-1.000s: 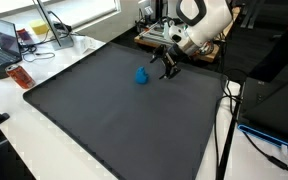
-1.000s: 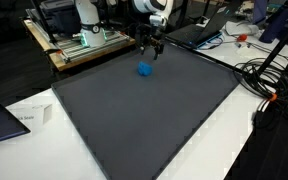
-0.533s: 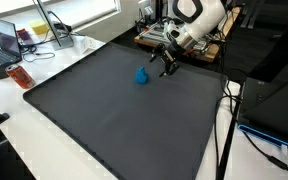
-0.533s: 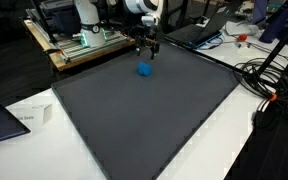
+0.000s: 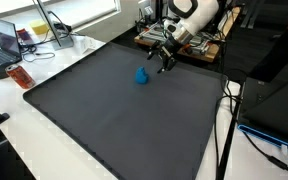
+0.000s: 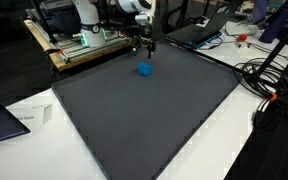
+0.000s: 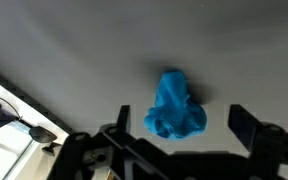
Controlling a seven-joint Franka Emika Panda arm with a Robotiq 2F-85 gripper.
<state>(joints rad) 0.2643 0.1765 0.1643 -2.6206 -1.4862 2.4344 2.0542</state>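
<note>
My gripper (image 5: 165,63) hung with its jaws spread wide and empty above the dark mat (image 5: 114,120), near its far edge. The small blue object (image 5: 141,76) lay on the mat just beside and below my fingers, untouched, as the wrist view (image 7: 174,106) showed it between them. By my judgement nothing was grasped yet; descending and closing remained.

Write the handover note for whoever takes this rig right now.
Hand: open, empty, raised above the mat near its far edge.
Blue object: a small soft-looking lump lying on the dark mat, apart from the hand; the wrist view shows it between the fingers' line but below them, untouched.
Done: nothing gripped.
Left: probably lower over the blue object and close on it.
</note>
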